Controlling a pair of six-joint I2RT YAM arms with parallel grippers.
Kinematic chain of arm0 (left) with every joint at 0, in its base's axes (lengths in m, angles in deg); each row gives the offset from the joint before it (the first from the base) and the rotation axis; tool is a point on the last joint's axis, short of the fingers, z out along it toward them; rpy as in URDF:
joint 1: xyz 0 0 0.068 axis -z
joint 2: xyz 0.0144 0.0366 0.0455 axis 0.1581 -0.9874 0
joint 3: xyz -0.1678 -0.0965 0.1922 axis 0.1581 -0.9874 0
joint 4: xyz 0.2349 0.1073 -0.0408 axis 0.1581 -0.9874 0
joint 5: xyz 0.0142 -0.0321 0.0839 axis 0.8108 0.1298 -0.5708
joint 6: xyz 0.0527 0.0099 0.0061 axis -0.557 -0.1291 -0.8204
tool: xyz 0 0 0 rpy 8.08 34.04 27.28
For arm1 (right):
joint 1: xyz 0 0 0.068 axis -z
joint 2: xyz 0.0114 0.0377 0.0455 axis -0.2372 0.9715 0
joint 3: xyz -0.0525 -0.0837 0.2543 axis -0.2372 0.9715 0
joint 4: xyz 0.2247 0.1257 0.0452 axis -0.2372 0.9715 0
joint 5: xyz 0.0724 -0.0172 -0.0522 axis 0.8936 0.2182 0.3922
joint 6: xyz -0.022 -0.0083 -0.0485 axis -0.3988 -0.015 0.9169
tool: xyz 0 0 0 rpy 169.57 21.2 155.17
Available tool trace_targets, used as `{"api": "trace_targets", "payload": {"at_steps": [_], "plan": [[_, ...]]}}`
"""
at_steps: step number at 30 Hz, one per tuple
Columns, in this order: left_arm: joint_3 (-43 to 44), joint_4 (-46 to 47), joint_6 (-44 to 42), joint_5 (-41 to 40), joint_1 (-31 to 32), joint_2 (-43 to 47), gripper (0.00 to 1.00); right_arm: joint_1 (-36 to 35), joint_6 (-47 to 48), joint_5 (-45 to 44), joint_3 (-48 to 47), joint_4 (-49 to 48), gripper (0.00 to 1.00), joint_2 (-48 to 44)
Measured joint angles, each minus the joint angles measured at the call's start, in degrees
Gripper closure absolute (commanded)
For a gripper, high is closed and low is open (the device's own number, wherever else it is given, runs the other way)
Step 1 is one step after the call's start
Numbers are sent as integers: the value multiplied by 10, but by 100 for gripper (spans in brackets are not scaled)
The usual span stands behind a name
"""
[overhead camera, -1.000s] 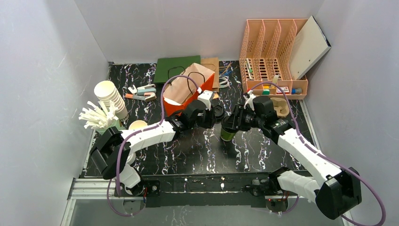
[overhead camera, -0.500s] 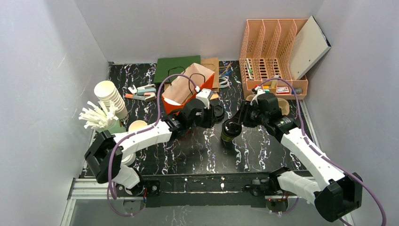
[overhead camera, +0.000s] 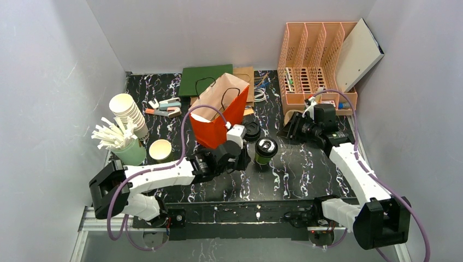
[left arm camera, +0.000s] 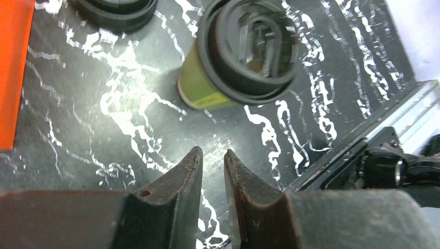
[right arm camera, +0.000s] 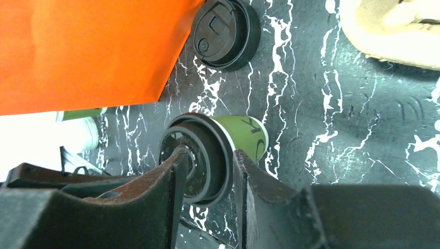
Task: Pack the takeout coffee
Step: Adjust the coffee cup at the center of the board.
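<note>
Takeout coffee (right arm camera: 215, 148) partly behind right fingers (right arm camera: 262, 194)

Left arm (overhead camera: 164, 170): white moulded link shells, black joint housings, black shoulder block; purple cable (overhead camera: 184, 136) looping from base to wrist.
Right arm (overhead camera: 355, 169): same white shells, black joints and purple cable.
Left gripper (left arm camera: 212, 160): two dark brown-black fingers (left arm camera: 176, 189), tapered, matte and scuffed; a small round hole (left arm camera: 144, 193) in one.
Right gripper (right arm camera: 207, 155): matching dark tapered fingers, scuffed edges.
</note>
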State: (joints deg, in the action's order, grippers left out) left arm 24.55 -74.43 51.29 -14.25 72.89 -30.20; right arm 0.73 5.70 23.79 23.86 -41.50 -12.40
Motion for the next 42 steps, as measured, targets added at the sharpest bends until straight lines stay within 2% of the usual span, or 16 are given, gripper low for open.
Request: {"api": "trace_targets", "payload": {"at_steps": [7,17,20,27,31,35,42], "plan": [[-63,61,50,-29,9,-7,83,46,-7,81,43,-28,60,2],[-65,112,80,-28,-17,-12,83,55,-10,120,72,-34,59,-10],[-65,119,77,-25,-32,-12,79,56,-12,122,85,-33,59,-26],[-57,125,68,-14,-36,-12,76,57,-14,125,103,-35,52,-45],[-58,140,87,2,-36,-13,75,57,-11,129,102,-46,42,-35],[-60,169,114,12,-36,-18,66,57,2,144,90,-62,34,-5],[-66,187,159,17,-36,-37,64,58,26,161,63,-89,33,52]]}}
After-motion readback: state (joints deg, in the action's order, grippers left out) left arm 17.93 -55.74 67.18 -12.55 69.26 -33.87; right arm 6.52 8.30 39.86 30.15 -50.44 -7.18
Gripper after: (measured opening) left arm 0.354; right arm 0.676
